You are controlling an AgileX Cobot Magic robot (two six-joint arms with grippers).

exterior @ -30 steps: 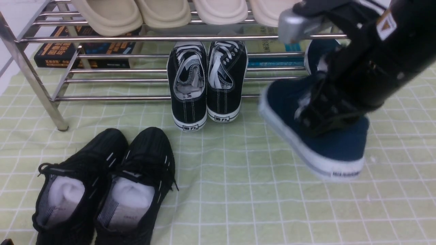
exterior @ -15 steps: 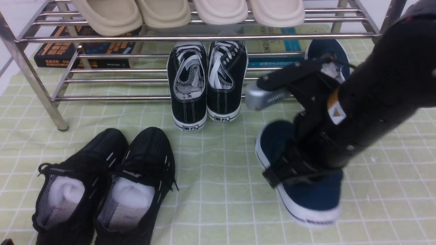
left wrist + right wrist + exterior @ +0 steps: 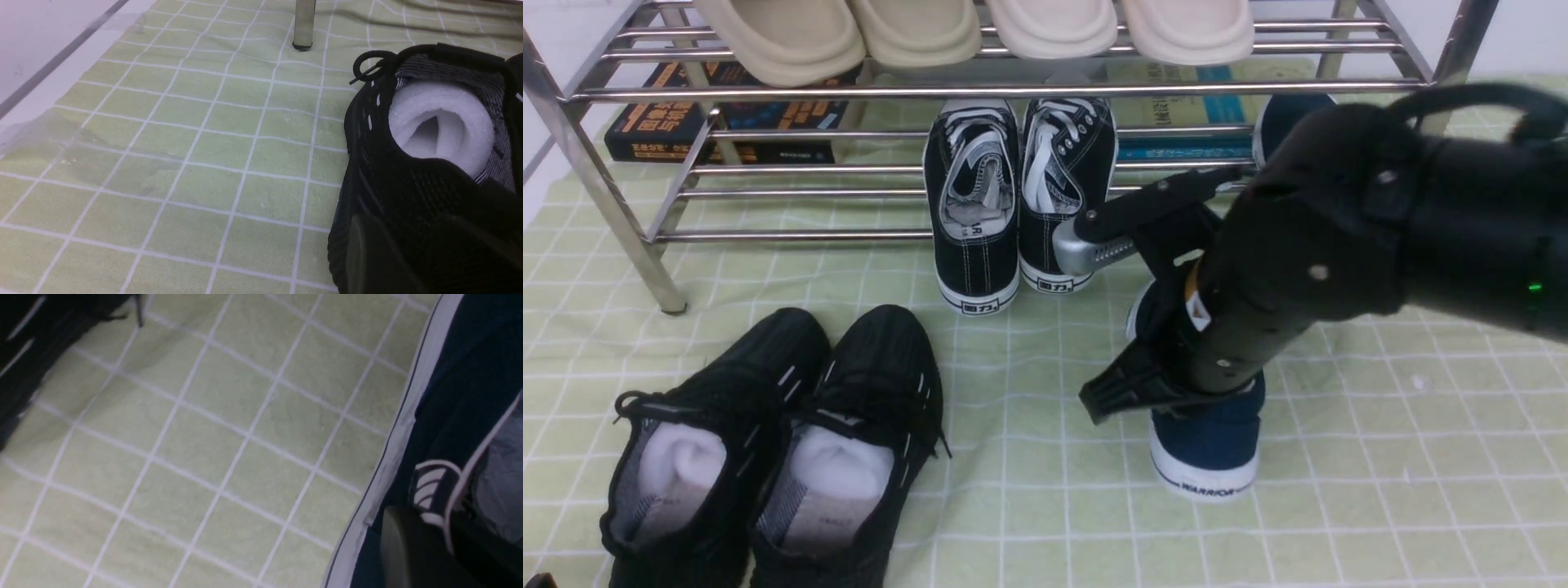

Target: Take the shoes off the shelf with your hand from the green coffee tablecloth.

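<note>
So, looks like drop-off: right pincer (image 3: 1194,394) grips a navy shoe (image 3: 1210,451) just above the green cloth (image 3: 1054,408). Next: release, then fetch its twin (image 3: 1281,122) at 1 o'clock on the shelf (image 3: 849,91).

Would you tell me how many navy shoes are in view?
2. The near shoe is just above the cloth, gripped by the right gripper; the far shoe sits on the shelf, mostly hidden behind the arm.
</note>
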